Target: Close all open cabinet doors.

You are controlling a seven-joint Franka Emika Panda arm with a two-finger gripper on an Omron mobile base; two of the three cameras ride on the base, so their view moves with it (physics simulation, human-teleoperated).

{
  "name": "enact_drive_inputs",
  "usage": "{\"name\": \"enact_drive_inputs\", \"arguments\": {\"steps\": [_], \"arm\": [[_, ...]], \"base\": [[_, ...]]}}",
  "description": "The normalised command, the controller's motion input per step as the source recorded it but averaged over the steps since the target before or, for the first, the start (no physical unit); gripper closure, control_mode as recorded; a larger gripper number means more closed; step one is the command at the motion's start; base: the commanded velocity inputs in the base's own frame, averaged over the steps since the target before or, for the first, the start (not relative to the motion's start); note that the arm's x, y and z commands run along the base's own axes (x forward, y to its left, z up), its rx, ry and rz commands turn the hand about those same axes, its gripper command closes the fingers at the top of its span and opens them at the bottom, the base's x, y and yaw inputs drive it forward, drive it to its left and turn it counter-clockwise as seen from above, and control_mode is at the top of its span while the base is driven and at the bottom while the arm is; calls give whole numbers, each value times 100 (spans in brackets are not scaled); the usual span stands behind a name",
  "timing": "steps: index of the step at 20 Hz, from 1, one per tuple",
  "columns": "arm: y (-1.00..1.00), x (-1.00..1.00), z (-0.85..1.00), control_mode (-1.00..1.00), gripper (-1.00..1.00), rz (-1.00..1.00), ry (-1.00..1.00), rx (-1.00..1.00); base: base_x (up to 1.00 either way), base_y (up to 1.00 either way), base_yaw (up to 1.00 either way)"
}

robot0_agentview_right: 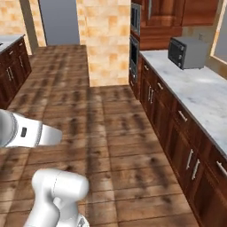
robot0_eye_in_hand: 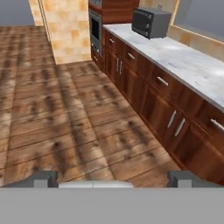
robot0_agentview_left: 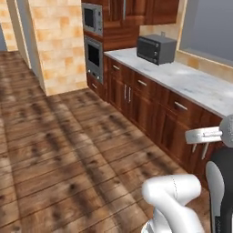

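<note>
Cabinet doors (robot0_eye_in_hand: 173, 124) — set under the marble counter (robot0_eye_in_hand: 188, 65), handles upright, appearing shut; they lie ahead-right of the gripper (robot0_eye_in_hand: 113, 178) — its fingertips spread wide, holding nothing.

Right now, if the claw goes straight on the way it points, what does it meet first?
Probably the wooden floor: the claw looks forward and down over bare planks. The base cabinet doors stand off to the side. Depth is hard to judge.

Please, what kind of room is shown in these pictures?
A home kitchen, most likely: a marble-look counter over reddish-brown cabinet doors, a dark microwave on top, and built-in wall ovens.
</note>
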Motion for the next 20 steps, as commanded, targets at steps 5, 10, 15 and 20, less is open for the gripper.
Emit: {"name": "enact_drive_inputs", "arguments": {"steps": [5, 10, 15, 20], "arm": [[0, 0, 0, 100, -100, 0, 0, 0], [0, 0, 0, 100, -100, 0, 0, 0], [0, 0, 0, 100, -100, 0, 0, 0], [0, 0, 0, 100, -100, 0, 0, 0]], "base": [[98, 9, 2], [100, -6, 17], [100, -17, 35], [100, -34, 27]]}}
